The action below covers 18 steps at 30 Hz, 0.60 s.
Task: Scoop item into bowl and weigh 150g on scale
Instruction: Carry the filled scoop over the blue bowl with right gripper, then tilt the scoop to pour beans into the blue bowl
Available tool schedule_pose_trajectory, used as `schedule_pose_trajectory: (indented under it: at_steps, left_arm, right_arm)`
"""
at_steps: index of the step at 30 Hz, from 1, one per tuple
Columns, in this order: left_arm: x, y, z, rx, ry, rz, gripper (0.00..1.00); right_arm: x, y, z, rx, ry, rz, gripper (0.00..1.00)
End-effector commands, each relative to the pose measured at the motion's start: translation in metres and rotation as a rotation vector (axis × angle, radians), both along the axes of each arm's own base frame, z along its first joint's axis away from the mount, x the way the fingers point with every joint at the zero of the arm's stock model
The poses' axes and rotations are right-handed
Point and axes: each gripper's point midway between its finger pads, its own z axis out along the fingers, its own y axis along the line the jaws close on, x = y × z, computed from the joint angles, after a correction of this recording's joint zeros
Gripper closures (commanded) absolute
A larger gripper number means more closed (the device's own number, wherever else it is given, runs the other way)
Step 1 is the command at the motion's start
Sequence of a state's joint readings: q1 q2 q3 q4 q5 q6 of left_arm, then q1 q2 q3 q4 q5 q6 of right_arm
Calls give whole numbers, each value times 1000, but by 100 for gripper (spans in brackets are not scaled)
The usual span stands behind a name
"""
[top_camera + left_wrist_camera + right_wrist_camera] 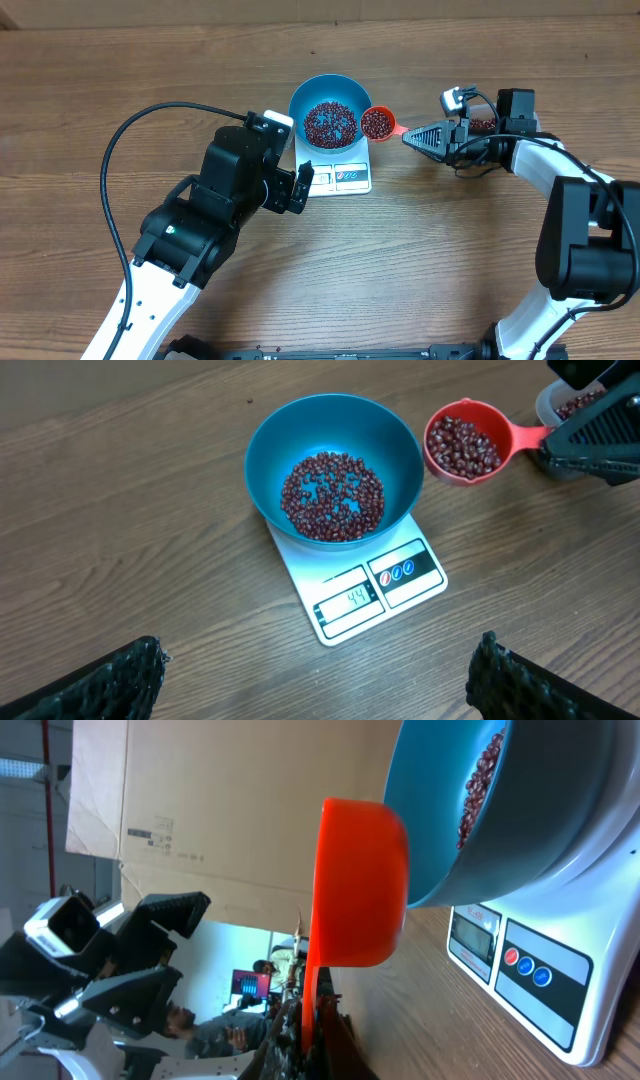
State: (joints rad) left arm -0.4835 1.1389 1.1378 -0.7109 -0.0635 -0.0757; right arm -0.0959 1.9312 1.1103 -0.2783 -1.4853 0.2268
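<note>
Loaded scoop (pixel 377 123) hangs just beside the bowl (pixel 330 86) rim, on the right arm's side. Its handle runs away from the bowl into the pinching right jaws. The left jaws are spread and empty.

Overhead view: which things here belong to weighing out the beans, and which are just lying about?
In the job: blue bowl, beans, scale, red scoop clamped in the right gripper, clear tub holding more beans.
Lying about: cardboard sheet.
</note>
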Motion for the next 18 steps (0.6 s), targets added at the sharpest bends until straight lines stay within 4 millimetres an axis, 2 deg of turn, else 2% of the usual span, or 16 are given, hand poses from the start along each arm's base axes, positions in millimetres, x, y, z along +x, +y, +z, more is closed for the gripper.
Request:
schedule_pose_trajectory:
  at_steps: [1, 7, 10, 18]
  left_arm:
    - [-1, 1, 5, -18, -11, 3, 0]
    - [-1, 1, 5, -18, -11, 3, 1]
    - [-1, 1, 5, -18, -11, 3, 0]
    - [-1, 1, 6, -19, -11, 3, 1]
  right_arm:
    - [4, 4, -2, -3, 58, -1, 96]
    - [13, 12, -7, -54, 47, -21, 96]
    - [17, 22, -7, -81, -2, -18, 96]
    - [32, 53, 6, -128, -263, -7, 96]
